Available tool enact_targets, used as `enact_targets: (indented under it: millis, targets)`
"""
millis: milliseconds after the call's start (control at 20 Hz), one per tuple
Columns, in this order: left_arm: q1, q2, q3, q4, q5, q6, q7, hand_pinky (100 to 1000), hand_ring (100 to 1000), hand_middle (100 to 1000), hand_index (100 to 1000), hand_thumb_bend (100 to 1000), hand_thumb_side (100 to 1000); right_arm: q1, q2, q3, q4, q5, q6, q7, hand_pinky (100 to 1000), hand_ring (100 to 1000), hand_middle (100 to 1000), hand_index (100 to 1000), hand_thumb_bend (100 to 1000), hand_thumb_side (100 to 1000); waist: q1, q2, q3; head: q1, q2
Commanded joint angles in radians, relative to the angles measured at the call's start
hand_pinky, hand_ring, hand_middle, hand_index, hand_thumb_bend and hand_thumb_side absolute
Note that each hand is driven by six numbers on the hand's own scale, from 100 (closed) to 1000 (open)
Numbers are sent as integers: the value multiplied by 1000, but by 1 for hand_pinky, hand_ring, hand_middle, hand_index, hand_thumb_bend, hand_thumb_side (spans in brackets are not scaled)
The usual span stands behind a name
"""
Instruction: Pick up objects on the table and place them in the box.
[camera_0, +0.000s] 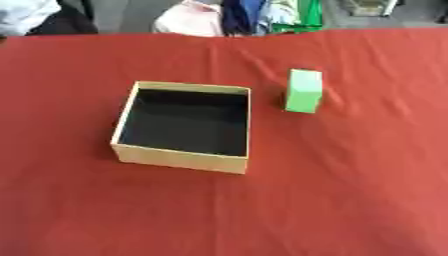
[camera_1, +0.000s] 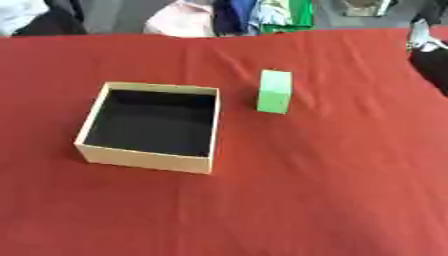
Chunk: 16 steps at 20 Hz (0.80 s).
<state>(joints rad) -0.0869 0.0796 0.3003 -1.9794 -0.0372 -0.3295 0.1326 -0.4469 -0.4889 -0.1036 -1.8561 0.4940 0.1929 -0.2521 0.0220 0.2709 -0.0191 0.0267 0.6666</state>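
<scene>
Nearest the camera, bare red tabletop (camera_0: 332, 210) is shown; no robot hand is visible, so its state cannot be told. Beyond it, an open box (camera_0: 182, 159) is seen empty. One green block (camera_0: 303, 91) stands just right of it, not yet placed.

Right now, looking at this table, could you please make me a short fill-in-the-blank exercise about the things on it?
1. The tan cardboard box has a dark inside that holds ____.
2. The small green block stands on the box's ____ side.
3. The cloth covering the table is ____ in colour.
4. The block and the box are ____, not touching.

Missing words: nothing; right; red; apart
</scene>
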Motion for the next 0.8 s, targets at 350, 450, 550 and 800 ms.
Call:
enact_targets:
  millis: [350, 450, 550, 800]
  targets:
    - [-1, 22, -7, -21, 7, 9, -8, 682, 593, 671, 801, 100, 574, -168, -94, 90, 74, 64, 75, 94, 694, 719, 716, 865, 100, 266, -22, -33, 10, -18, 14]
    - [2, 22, -12, -21, 10, 10, -14, 682, 593, 671, 801, 100, 573, -214, -106, 134, 114, 89, 98, 122, 710, 727, 727, 868, 100, 249, -23, -35, 21, -29, 13]
    - [5, 20, -16, -21, 12, 10, -19, 683, 593, 671, 801, 100, 573, -261, -106, 180, 160, 117, 123, 151, 725, 737, 740, 873, 100, 234, -22, -37, 31, -37, 11]
    - [12, 15, -23, -21, 15, 10, -32, 683, 593, 672, 801, 100, 571, -380, -70, 279, 278, 189, 183, 224, 769, 764, 775, 895, 100, 213, -18, -36, 44, -47, 8]
